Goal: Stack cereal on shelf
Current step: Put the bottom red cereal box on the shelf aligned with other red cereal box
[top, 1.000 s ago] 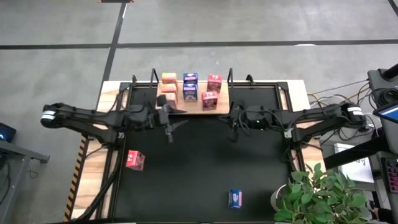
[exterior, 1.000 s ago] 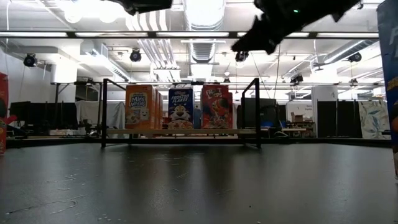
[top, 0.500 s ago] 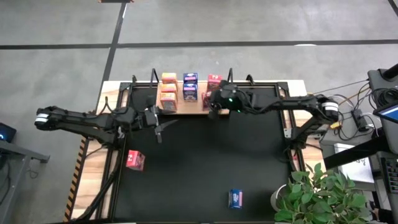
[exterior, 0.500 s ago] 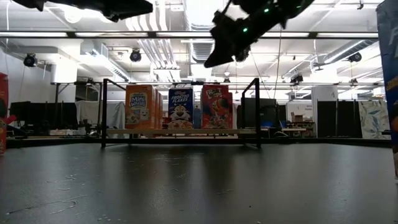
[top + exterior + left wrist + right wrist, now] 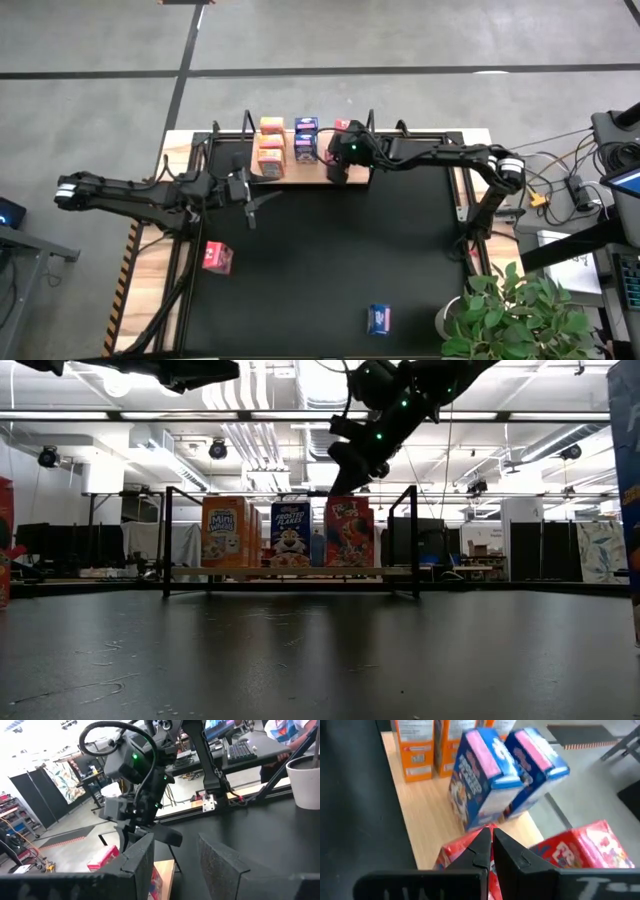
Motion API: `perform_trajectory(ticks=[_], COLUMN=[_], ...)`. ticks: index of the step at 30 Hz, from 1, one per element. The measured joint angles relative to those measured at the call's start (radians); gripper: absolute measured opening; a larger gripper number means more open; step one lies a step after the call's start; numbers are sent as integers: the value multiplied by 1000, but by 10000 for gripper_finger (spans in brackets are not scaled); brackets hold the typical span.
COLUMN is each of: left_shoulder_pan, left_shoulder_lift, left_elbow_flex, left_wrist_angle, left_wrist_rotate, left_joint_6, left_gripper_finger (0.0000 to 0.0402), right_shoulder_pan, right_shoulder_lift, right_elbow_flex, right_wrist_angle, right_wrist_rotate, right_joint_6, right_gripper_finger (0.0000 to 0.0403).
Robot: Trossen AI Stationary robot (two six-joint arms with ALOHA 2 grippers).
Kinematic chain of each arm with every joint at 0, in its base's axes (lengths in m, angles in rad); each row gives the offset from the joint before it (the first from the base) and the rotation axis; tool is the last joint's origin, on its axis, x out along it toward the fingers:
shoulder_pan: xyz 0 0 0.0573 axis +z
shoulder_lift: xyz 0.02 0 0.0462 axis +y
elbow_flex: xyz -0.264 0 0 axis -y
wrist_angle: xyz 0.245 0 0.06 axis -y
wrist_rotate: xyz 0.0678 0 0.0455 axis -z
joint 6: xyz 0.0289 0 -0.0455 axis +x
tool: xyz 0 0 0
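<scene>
Orange, blue and red boxes (image 5: pixel 271 157) fill the shelf (image 5: pixel 300 177), two boxes (image 5: pixel 217 257) wait on the tabletop; right gripper (image 5: pixel 338 165) jaws closed, left gripper (image 5: pixel 262 199) half-open, empty.

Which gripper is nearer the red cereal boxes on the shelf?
Right. The right gripper hangs shut just over the red cereal boxes; the left gripper is off the shelf's other end.

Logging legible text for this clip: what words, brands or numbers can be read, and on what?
"Mini Wheats" on the orange box on the shelf, low view.
"Frosted Flakes" on the blue box beside it.
The red box: print too blurred to read.
Wrist views: box labels too blurred to read.
High view: box print too small.
</scene>
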Motion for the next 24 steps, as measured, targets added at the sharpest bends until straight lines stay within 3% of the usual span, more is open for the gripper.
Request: perform_trajectory(ticks=[7, 18, 24], left_shoulder_pan=[0, 0, 0], left_shoulder_lift=[0, 0, 0], left_elbow_flex=[1, 1, 1], left_wrist_angle=[-8, -7, -7], left_wrist_rotate=[0, 0, 0], left_joint_6=[0, 4, 8], left_gripper_finger=[132, 132, 132], right_shoulder_pan=[-6, 15, 58], right_shoulder_lift=[-12, -58, -102], right_elbow_flex=[-4, -6, -6], right_wrist_angle=[-32, -41, -84], right_wrist_rotate=[94, 93, -70], right_joint_6=[-12, -17, 16], right_gripper_finger=[11, 11, 11])
